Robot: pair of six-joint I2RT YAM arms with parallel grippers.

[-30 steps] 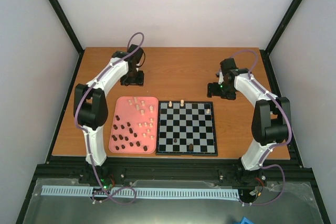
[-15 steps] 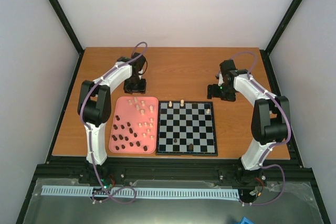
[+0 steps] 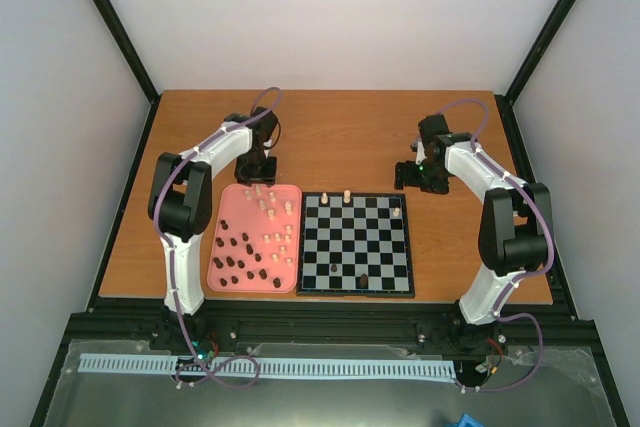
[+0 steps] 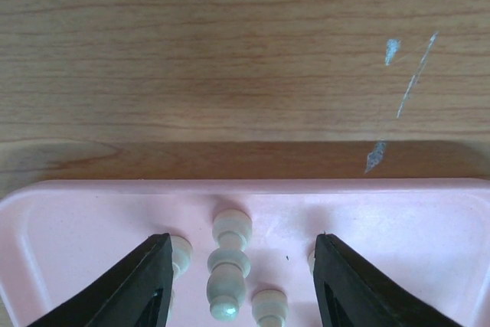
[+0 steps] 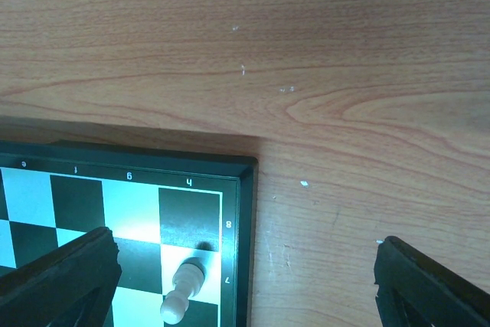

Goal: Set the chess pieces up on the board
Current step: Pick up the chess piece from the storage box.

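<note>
Tray [image 3: 225,209] lay on worktop [image 3: 340,137], just left of board [image 3: 357,237]. Most chess pieces [image 4: 228,264] sat in tray; a few stood on board, along far and near rows.

One checkered board [image 3: 370,247], one pink tray [image 3: 226,209], two arms: left arm [image 3: 180,209] and right arm [image 3: 508,229]. On the board, five chess pieces: three cream pieces [image 3: 347,195] and two dark pieces [image 3: 363,280]. In the tray, roughly fourteen dark and about a dozen cream, too small and too clustered for a sure count. In the right wrist view, just one cream piece.
</note>
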